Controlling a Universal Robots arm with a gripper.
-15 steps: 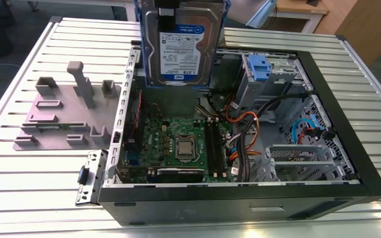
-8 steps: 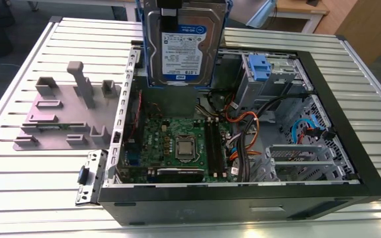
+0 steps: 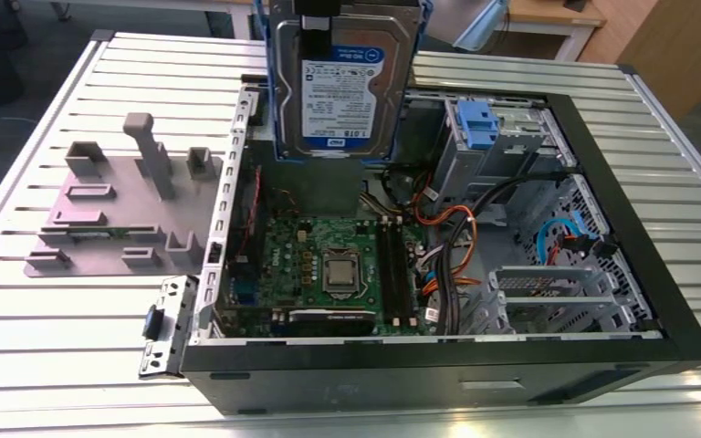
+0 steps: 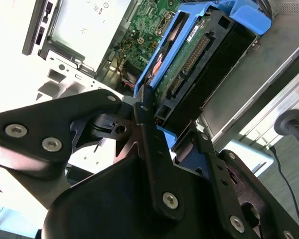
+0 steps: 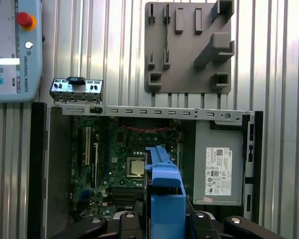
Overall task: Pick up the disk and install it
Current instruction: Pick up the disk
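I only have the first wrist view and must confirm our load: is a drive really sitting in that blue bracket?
Observer: Yes; the exterior view shows the disk, silver with a white-and-blue label, inside the blue frame.
Operator: Where does it hang?
Observer: Upright over the open computer case, label facing the exterior camera.
Operator: Is the grip closed?
Observer: In the second wrist view the pincer is shut on the disk's blue frame.

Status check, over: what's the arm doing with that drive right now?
Gripper shut on the disk. Disk upright, held over the open computer case, not seated. Cables loose inside the case.
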